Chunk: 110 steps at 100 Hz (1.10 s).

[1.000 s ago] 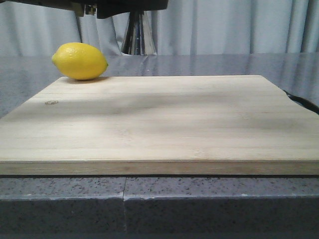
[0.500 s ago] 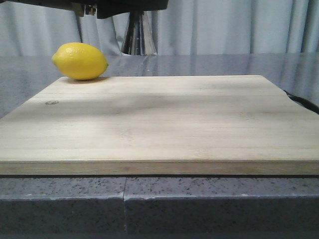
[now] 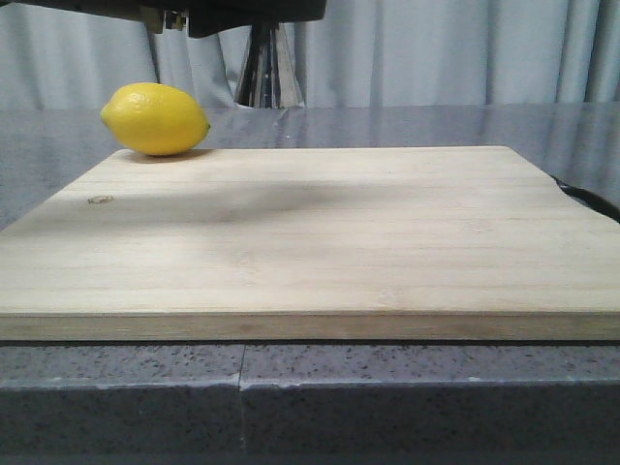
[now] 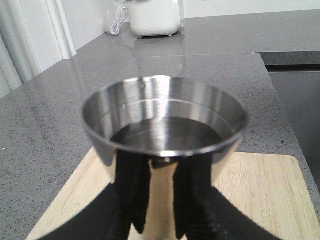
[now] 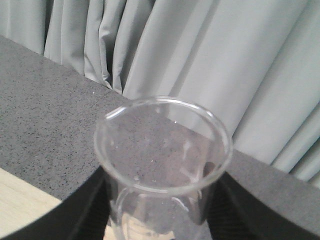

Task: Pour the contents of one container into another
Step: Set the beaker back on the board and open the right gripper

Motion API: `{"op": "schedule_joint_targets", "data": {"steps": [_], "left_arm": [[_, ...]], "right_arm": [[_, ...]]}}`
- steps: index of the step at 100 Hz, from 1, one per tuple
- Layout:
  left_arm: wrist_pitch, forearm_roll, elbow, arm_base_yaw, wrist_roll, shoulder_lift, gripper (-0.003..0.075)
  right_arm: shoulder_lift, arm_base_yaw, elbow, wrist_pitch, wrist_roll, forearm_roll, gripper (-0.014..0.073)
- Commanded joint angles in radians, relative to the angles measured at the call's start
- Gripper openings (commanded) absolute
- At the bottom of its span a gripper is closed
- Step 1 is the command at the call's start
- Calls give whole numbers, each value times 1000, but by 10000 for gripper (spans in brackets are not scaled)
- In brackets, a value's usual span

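My left gripper (image 4: 162, 200) is shut on the narrow waist of the steel jigger (image 4: 165, 120), one black finger on each side. The jigger's upper cup faces the left wrist camera, with a dark, shiny level showing inside. The front view shows only the jigger's lower cone (image 3: 268, 68) under a dark arm part at the top edge, behind the lemon. My right gripper (image 5: 162, 200) is shut on the clear glass beaker (image 5: 163, 145), which is upright with its pouring lip toward the curtain. It looks empty. The right gripper and the beaker are out of the front view.
A wooden cutting board (image 3: 320, 242) covers most of the grey counter. A lemon (image 3: 155, 118) lies at the board's far left corner. A white appliance (image 4: 152, 17) stands at the counter's far end. A dark recessed panel (image 4: 295, 95) borders the counter, and grey curtains (image 5: 225, 60) hang behind it.
The soft shadow across the board has shifted slightly. The jigger, the lemon and the board stay where they were.
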Motion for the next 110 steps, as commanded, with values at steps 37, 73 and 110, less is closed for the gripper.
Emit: {"op": "schedule_joint_targets", "data": {"steps": [37, 73, 110], "left_arm": [[49, -91, -30, -8, -10, -43, 197], [49, -91, -30, -8, -10, -43, 197], [49, -91, -30, -8, -10, -43, 197]], "right_arm": [[66, -280, 196, -618, 48, -22, 279], [263, -333, 196, -862, -59, -22, 279], [413, -351, 188, -946, -183, -10, 279]]}}
